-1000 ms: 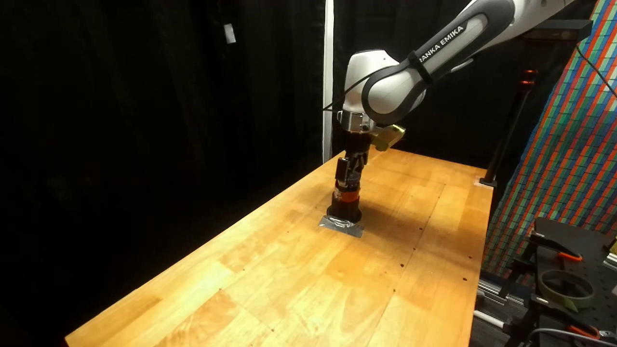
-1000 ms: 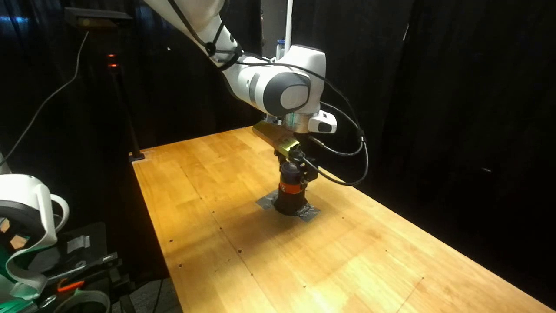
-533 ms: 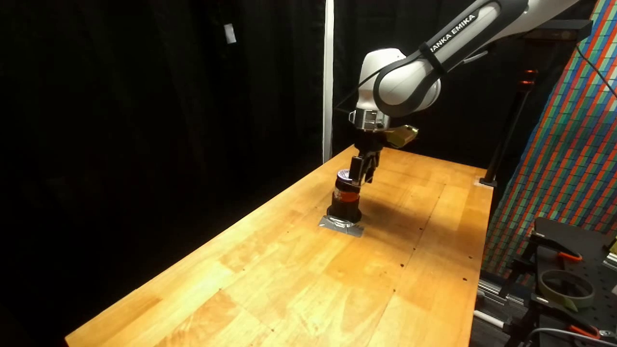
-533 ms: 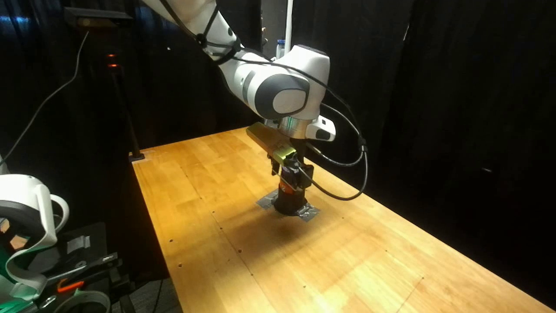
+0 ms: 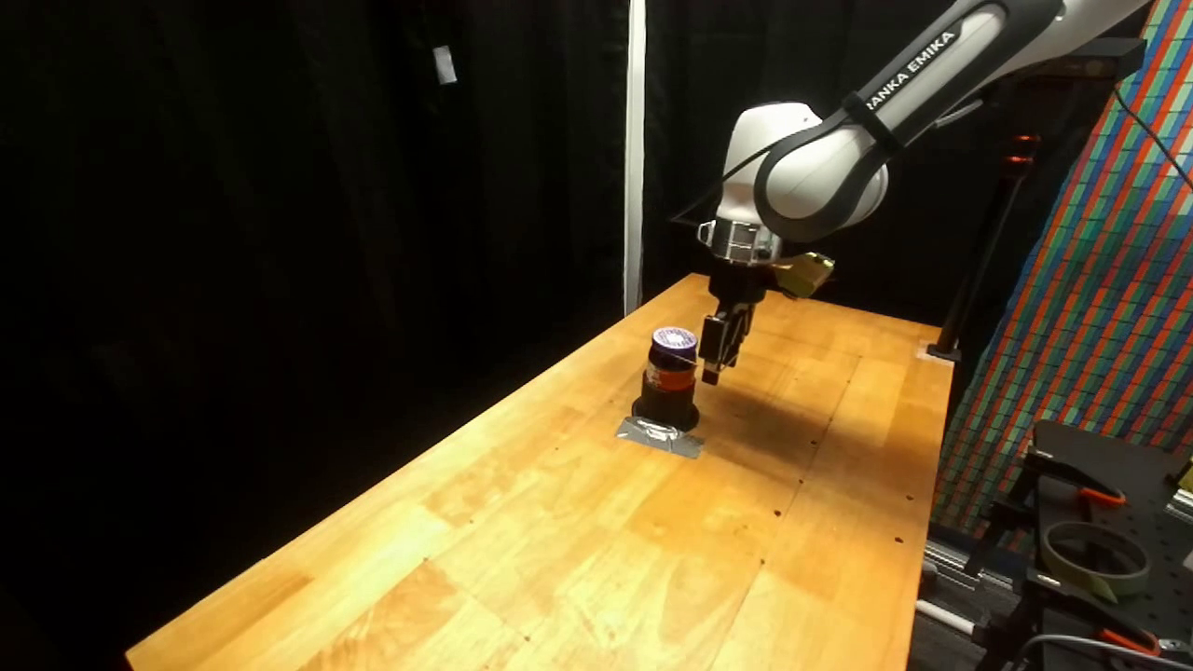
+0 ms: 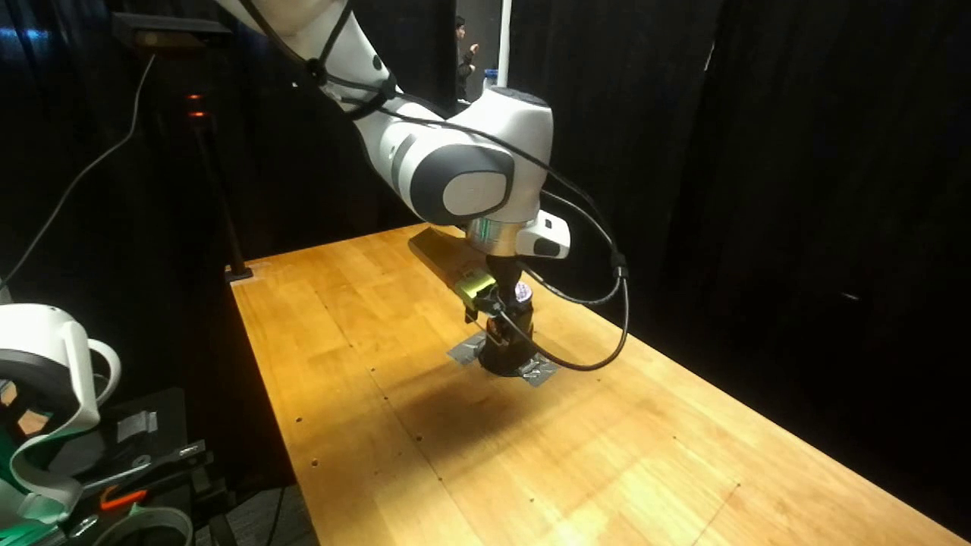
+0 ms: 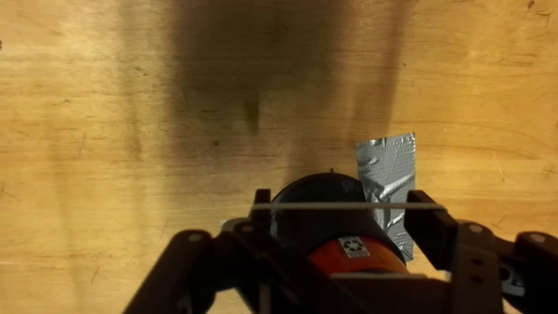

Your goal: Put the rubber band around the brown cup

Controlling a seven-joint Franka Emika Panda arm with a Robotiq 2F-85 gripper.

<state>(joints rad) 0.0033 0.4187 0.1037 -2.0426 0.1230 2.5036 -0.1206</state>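
Observation:
The brown cup [image 5: 669, 380] stands upright, dark with an orange-red middle band and a pale patterned top. It shows in both exterior views [image 6: 507, 358], partly covered by the gripper, and in the wrist view [image 7: 355, 257]. My gripper [image 7: 342, 198] is open, fingers wide apart. In an exterior view it [image 5: 722, 352] is beside the cup, at the height of its upper part. The pale rubber band [image 7: 348, 206] is stretched straight between both fingertips. A thin pale line also crosses the cup's upper part in an exterior view. How far the band goes round the cup is hidden.
Grey tape [image 5: 659, 438] lies on the wooden table [image 5: 596, 550] at the cup's base, also in the wrist view [image 7: 388, 174]. A cable [image 6: 576, 365] loops down from the wrist. A dark side stand with a tape roll [image 5: 1095, 557] is past the table's edge.
My gripper has moved off from above the cup to beside it and lower, rightward and leftward in the respective exterior views. The cup's top is now uncovered. The cup has not moved.

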